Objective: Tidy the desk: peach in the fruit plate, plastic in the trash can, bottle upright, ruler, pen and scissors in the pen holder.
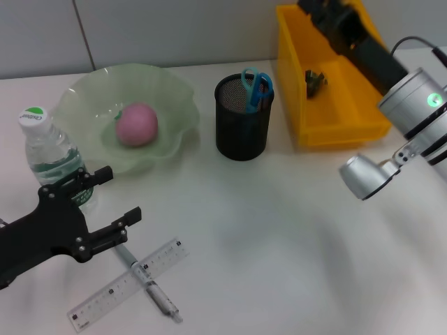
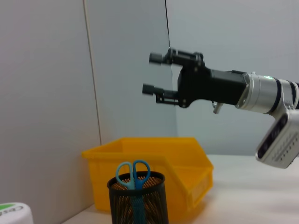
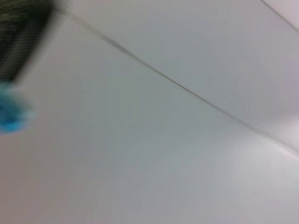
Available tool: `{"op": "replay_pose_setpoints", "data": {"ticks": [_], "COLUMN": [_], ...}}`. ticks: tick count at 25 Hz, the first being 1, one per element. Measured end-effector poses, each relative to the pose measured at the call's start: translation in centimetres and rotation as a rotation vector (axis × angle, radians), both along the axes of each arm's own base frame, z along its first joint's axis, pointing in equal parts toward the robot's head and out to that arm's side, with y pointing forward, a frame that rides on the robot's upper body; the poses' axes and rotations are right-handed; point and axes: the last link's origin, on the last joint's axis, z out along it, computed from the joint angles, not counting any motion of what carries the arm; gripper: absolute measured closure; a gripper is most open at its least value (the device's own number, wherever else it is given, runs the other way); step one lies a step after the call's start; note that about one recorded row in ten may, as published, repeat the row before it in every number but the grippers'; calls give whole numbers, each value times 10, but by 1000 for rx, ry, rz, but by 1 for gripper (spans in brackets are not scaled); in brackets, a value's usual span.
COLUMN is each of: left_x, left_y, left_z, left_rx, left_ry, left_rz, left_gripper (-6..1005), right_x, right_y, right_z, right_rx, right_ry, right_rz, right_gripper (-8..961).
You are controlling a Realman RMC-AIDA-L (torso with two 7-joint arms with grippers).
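Ruler [image 1: 129,283] and pen [image 1: 148,283] crossed near desk [image 1: 279,230] front edge, just beside left end effector [image 1: 119,202], fingers spread, holding nothing. Wide bare desk rightward. Right end effector [image 2: 156,73] open above yellow bin [image 1: 328,118]. Scissors [image 1: 256,87] in pen holder [image 1: 243,122].

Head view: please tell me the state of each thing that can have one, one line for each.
peach: in the fruit plate
bottle: upright, capped
scissors: in the pen holder
ruler: flat on the desk, under the pen
yellow bin: holds a small dark item
left gripper: open
right gripper: open, above the bin
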Motion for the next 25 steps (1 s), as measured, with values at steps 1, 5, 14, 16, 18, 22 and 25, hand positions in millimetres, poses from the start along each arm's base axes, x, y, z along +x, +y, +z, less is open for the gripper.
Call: {"op": "replay_pose_setpoints", "data": {"ticks": [1, 5, 14, 16, 18, 22, 25], "left_x": [2, 3, 3, 3, 3, 5, 6], "left_y": [0, -1, -4, -4, -4, -6, -7], "left_z": [-4, -5, -2, -2, -1, 2, 4], "left_rx": [-11, -3, 10, 7, -5, -14, -16], "left_ry": [-29, -52, -114, -119, -135, -156, -163], "left_rz": [11, 23, 57, 62, 77, 67, 56], "left_gripper": [231, 231, 232, 233, 233, 233, 234], "right_x": [-2, -5, 9, 8, 3, -13, -27], "right_y": [0, -3, -5, -5, -5, -5, -5], "right_z": [2, 13, 33, 37, 39, 37, 28], "right_rx": [-20, -181, -727, -878, -1038, -1358, -1615], "right_ry": [67, 399, 1185, 1325, 1438, 1600, 1671], "right_rz": [-2, -9, -98, -105, -115, -170, -280], "right_gripper": [257, 236, 184, 183, 182, 181, 180]}}
